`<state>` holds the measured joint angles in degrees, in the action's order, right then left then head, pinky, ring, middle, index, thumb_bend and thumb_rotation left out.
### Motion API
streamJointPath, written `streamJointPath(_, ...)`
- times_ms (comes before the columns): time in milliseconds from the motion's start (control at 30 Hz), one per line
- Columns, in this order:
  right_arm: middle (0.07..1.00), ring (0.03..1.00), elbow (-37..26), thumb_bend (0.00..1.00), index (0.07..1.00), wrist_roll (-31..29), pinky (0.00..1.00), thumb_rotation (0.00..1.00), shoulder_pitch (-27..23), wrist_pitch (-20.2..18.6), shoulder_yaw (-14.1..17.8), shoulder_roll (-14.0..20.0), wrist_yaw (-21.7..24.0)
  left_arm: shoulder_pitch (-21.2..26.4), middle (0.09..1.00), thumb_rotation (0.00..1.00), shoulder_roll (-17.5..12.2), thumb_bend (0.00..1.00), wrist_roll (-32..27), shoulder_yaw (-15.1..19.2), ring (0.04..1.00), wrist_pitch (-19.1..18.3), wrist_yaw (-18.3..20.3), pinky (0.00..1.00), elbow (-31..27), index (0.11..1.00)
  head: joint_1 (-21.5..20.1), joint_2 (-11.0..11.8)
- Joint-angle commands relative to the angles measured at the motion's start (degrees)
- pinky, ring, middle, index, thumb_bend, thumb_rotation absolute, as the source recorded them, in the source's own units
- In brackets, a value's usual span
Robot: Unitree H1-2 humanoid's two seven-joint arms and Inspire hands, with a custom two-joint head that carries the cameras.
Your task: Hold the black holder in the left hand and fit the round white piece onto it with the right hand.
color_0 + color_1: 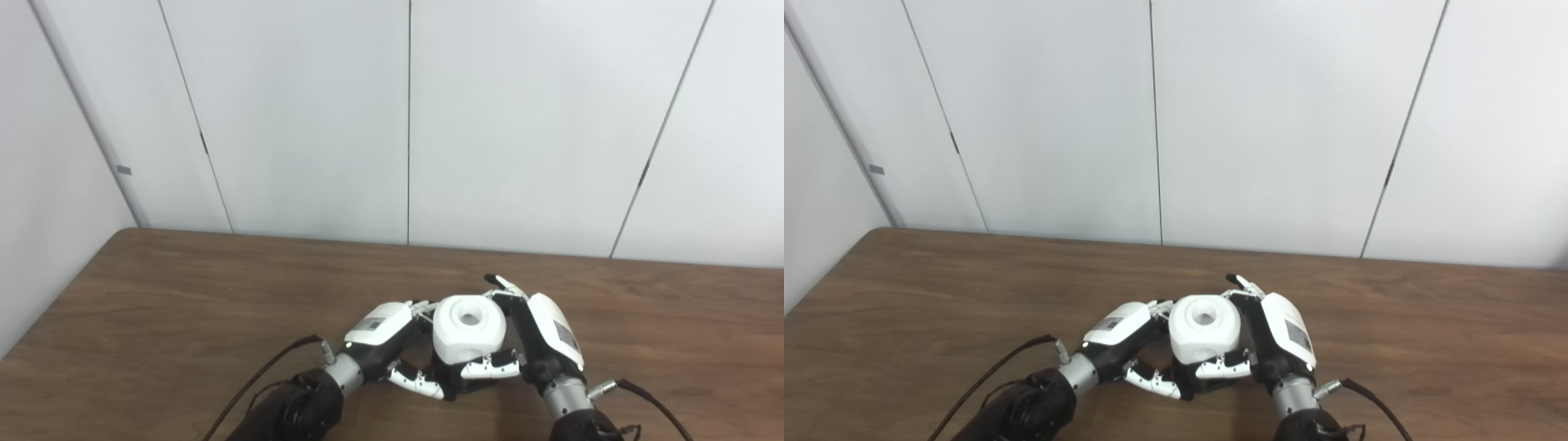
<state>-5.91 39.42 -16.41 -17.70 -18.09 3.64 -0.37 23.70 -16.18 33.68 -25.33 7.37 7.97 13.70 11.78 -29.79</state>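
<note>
A brown wooden table (184, 294) stands against a white panelled wall (306, 122), perhaps touching it.

Brown wood-grain table (184, 294) — black holder (450, 383) perhaps resting on it, partly hidden

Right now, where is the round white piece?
The round white piece sits low and centre-right in both views, above the wooden table, between the left hand and right hand, whose fingers wrap its front.

Both my hands meet at the lower middle of the frame.
Round piece (469, 327) sits between my left hand (383, 340) and right hand (545, 340), above the bench (184, 306).
</note>
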Motion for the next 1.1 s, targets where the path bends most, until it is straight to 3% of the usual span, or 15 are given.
streamJointPath(0,0.908,0.916,0.71,0.5,0.481,1.27,0.74,0.14,0.16,-0.83,0.08,0.56,0.25,-0.07,0.951,0.05,0.14,0.51,1.03,-0.81,0.972,0.0,1.66,1.0,-0.79,0.477,0.1,-0.1)
streamJointPath(433,0.923,0.925,0.67,0.5,0.481,0.92,0.77,0.14,0.4,-1.66,0.43,0.97,0.98,-0.03,0.956,0.05,0.0,0.51,0.8,-0.61,0.975,-0.18,2.0,1.0,-0.9,0.477,-0.37,-0.32)
streamJointPath(600,0.899,0.913,0.94,0.5,0.481,1.06,0.73,0.14,0.29,-0.66,0.39,0.97,0.11,-0.04,0.954,0.05,0.02,0.51,1.0,-0.49,0.971,0.2,1.96,1.0,-0.62,0.477,-0.56,-0.11)
streamJointPath(1067,0.916,0.913,-0.44,0.5,0.482,1.44,0.73,0.14,0.37,-1.72,0.27,1.13,1.06,-0.06,0.948,0.05,0.14,0.51,0.83,-0.31,0.968,1.59,1.04,1.0,0.34,0.477,-1.09,0.37)
